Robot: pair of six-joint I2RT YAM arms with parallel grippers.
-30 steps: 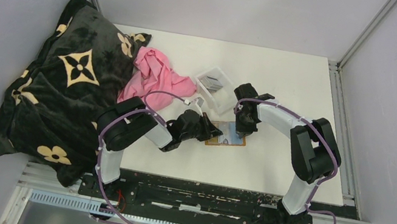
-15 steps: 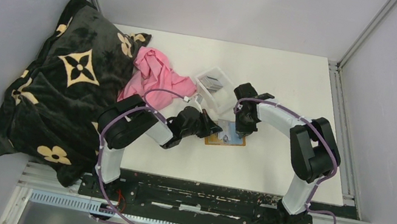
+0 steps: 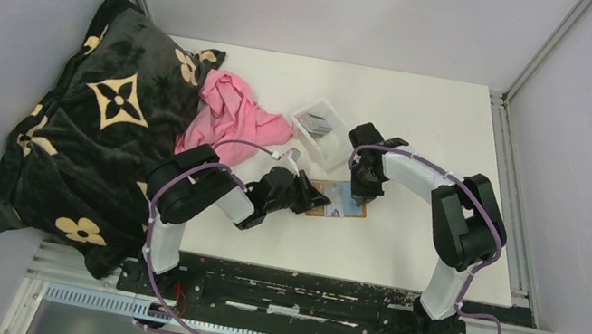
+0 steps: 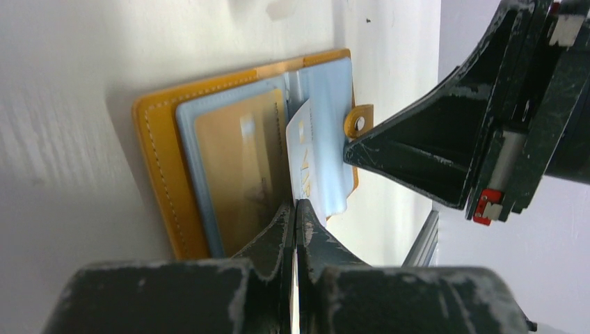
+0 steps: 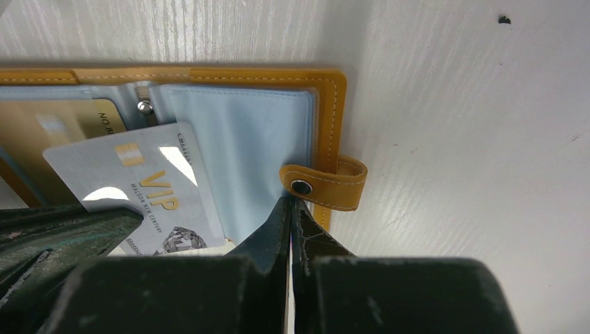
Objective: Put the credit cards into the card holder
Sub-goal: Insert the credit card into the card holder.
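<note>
The orange card holder (image 3: 341, 204) lies open on the white table, with a gold card (image 4: 236, 160) in its left clear pocket. My left gripper (image 4: 295, 205) is shut on a grey-white VIP credit card (image 5: 142, 186). It holds the card edge-on and slanted over the holder's middle, its far corner against the right-hand pocket (image 5: 243, 153). My right gripper (image 5: 291, 200) is shut, with its tips pressed on the holder's right edge just below the snap tab (image 5: 325, 184). More cards (image 3: 315, 121) lie in the clear tray (image 3: 326, 140).
A pink cloth (image 3: 233, 114) lies left of the tray. A dark blanket with cream flower shapes (image 3: 93, 127) is heaped over the table's left side. In the top view the two grippers are close together over the holder.
My left gripper has shifted slightly over the holder with the card in it. The right arm has stayed put.
</note>
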